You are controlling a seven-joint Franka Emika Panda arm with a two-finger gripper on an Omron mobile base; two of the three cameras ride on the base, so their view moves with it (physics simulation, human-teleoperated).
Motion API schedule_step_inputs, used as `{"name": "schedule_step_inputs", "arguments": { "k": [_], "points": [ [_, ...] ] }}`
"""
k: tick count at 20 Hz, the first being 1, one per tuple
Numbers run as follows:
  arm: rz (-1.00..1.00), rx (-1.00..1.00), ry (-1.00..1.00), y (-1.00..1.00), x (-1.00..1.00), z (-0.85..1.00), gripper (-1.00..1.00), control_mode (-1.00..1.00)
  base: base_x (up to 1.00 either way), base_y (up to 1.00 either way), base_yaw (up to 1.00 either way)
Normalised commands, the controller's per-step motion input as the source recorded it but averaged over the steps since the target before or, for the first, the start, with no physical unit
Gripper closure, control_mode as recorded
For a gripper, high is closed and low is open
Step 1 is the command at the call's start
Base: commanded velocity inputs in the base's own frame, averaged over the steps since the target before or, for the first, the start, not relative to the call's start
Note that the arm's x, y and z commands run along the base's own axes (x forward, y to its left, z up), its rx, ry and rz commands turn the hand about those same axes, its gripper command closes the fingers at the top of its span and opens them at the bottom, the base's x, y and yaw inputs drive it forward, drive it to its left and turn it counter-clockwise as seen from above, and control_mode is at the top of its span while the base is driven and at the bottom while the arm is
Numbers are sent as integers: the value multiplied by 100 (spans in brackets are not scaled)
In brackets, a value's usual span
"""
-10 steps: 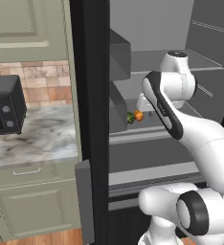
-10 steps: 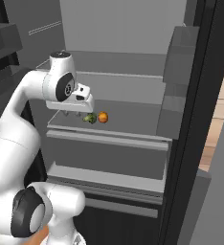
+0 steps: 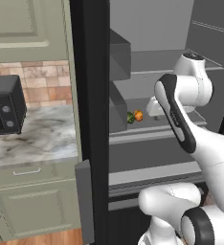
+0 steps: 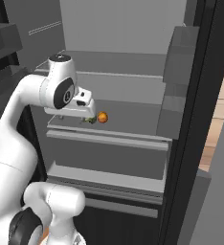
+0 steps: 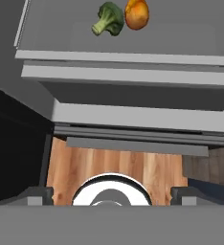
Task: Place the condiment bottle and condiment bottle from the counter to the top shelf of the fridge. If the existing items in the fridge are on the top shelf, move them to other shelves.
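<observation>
While my two-finger gripper (image 5: 112,192) hangs with its jaws spread wide and empty at the near edge of the open black-sided fridge (image 3: 92,95), the small green broccoli floret (image 5: 109,19) and the small round orange vegetable (image 5: 136,13) lie just ahead of it, farther in on the same flat grey shelf (image 4: 133,119). They touch side by side, broccoli left, its stalk slanting down-left in the hand view. I judge backing out of the fridge comes next.

Arm's hand sits slightly farther from the broccoli floret (image 4: 89,119) and orange vegetable (image 4: 102,117) than before; both unmoved.
</observation>
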Motion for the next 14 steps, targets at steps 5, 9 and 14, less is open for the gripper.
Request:
{"name": "schedule_step_inputs", "arguments": {
  "k": [5,9,14],
  "points": [
    [10,0,-11,0,-80,0,-100,-100,0,0,0],
    [6,0,-3,0,-23,0,-100,100,-74,0,16],
    [0,0,0,0,0,0,-100,100,-100,2,19]
  ]
}}
